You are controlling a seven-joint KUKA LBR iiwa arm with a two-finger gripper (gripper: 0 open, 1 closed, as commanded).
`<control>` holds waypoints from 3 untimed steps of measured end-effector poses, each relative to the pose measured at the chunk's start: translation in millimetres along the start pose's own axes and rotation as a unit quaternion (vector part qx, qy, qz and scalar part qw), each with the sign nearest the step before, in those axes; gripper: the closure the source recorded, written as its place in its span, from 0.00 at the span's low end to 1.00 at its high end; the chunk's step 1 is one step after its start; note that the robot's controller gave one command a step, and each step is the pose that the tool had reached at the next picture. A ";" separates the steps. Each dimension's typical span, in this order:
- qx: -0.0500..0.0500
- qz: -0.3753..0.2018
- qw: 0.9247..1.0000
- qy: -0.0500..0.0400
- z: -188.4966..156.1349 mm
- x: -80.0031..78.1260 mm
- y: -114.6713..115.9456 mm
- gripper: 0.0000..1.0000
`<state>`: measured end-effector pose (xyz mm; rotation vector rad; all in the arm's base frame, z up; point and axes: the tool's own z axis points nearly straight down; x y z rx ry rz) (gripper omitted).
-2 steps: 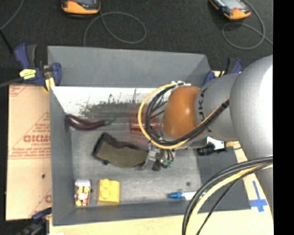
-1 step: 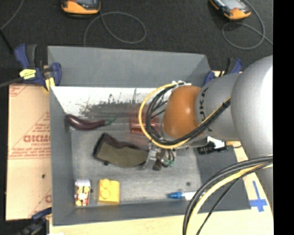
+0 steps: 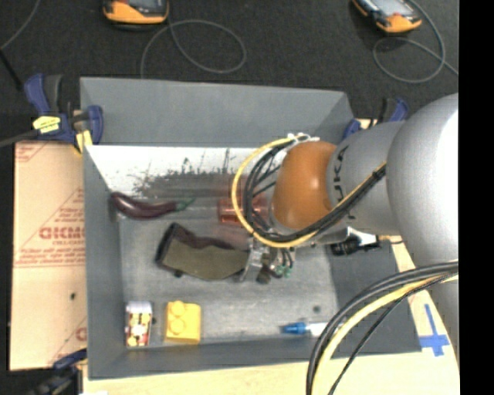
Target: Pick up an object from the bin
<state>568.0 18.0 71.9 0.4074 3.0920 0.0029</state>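
The cloth (image 3: 197, 258) lies behind the brick (image 3: 183, 322) and marker (image 3: 301, 329).

This looked like a robot lab. A big silver robot arm (image 3: 421, 177) with thick wires on it hung over a grey metal bin (image 3: 208, 127). Thin black cables (image 3: 241, 48) lay in loops on the dark floor (image 3: 309, 46), near two orange and black gadgets (image 3: 136, 9).

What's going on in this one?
The arm reaches in from the right, its tip low at the right end of a dark olive flat pouch lying centrally. Nothing is visibly lifted. A purple eggplant lies at the back, a yellow block and a blue pen along the front.
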 end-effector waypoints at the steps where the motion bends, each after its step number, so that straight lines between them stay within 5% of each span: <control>1: 0.000 -0.022 1.000 -0.002 0.1 -8.8 4.4 1.00; 3: 0.000 -0.028 1.000 0.000 -105.1 -14.3 3.2 1.00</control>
